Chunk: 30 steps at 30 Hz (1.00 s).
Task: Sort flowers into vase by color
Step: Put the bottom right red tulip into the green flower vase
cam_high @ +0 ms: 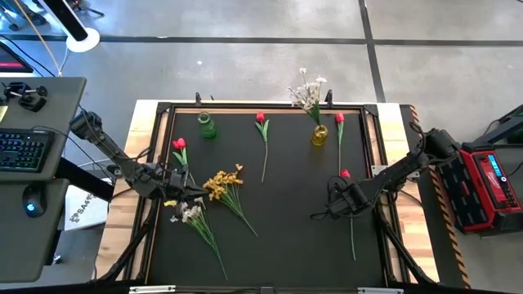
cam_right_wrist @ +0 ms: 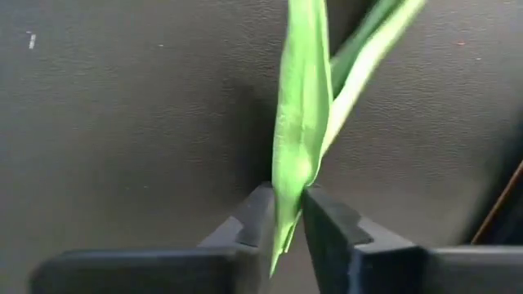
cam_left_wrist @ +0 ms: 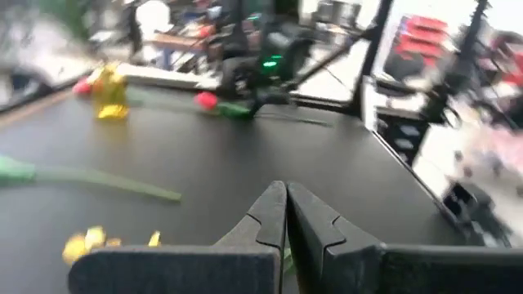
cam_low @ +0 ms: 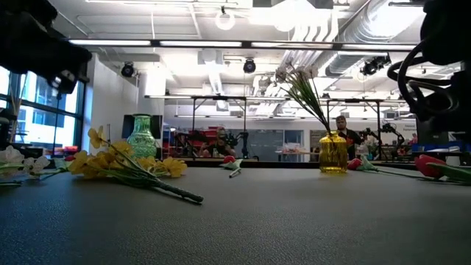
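On the black mat a red tulip [cam_high: 345, 174] lies at the right, its stem running toward the near edge. My right gripper [cam_high: 347, 196] stands over it just below the bloom, pointing down and shut on its green leaf. At the mat's left, my left gripper [cam_high: 176, 181] is shut with nothing seen between its fingers [cam_left_wrist: 286, 200]. It stands beside the yellow spray [cam_high: 222, 184], which lies flat, as do a white spray [cam_high: 189, 214] and a red tulip [cam_high: 178, 145]. The yellow vase [cam_high: 319, 135] holds a white spray [cam_high: 309, 90]. The green vase [cam_high: 207, 125] stands at the far left. My right gripper [cam_right_wrist: 288, 196] pinches the tulip's long green leaf [cam_right_wrist: 292, 163], beside the stem and a little below the bloom, between its two fingers. The fingers come from above, pointing down, and close across the leaf. The rest of the stem [cam_high: 353, 241] lies along the mat.
Two more red tulips lie near the far edge, one at the middle [cam_high: 261, 118] and one right of the yellow vase [cam_high: 339, 119]. A raised frame [cam_high: 245, 106] borders the mat. The middle of the mat [cam_high: 294, 204] is bare.
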Available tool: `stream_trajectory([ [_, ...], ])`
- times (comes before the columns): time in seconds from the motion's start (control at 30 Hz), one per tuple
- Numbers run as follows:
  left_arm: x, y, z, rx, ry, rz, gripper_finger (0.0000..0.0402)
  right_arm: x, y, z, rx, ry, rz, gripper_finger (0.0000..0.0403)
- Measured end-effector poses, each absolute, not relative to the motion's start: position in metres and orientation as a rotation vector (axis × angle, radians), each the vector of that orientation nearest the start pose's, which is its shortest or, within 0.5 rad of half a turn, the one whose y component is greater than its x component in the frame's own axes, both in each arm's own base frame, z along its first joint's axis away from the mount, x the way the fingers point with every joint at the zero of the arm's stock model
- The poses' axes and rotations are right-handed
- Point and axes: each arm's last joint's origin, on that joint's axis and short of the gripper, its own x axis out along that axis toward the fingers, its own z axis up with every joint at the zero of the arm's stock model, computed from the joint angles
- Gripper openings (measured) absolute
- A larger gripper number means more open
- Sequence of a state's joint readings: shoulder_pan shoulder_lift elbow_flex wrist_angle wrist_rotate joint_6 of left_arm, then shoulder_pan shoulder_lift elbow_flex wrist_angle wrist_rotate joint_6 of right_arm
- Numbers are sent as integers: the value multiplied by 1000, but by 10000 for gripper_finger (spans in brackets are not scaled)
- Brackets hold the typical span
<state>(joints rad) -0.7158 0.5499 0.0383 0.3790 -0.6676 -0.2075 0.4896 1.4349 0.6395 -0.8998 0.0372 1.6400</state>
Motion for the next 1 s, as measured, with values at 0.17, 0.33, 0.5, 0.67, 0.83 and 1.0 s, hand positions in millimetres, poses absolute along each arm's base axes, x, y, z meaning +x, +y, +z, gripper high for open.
stream_trajectory([
  [0.17,108,-74,168,-12,58,-154,0,169,89,140,729,1353,-973,14],
  [0.33,113,-72,176,26,-28,-137,8,197,100,159,627,1052,-816,4],
  [0.5,122,-69,185,122,-142,-139,51,238,117,187,473,658,-538,2],
  [0.67,137,-67,185,121,-130,-141,121,265,128,219,281,350,-333,1],
  [0.83,168,-66,191,88,-57,-120,179,275,127,238,143,202,-279,1],
  [1.0,205,-65,190,121,-18,-127,199,289,120,242,37,116,-257,0],
])
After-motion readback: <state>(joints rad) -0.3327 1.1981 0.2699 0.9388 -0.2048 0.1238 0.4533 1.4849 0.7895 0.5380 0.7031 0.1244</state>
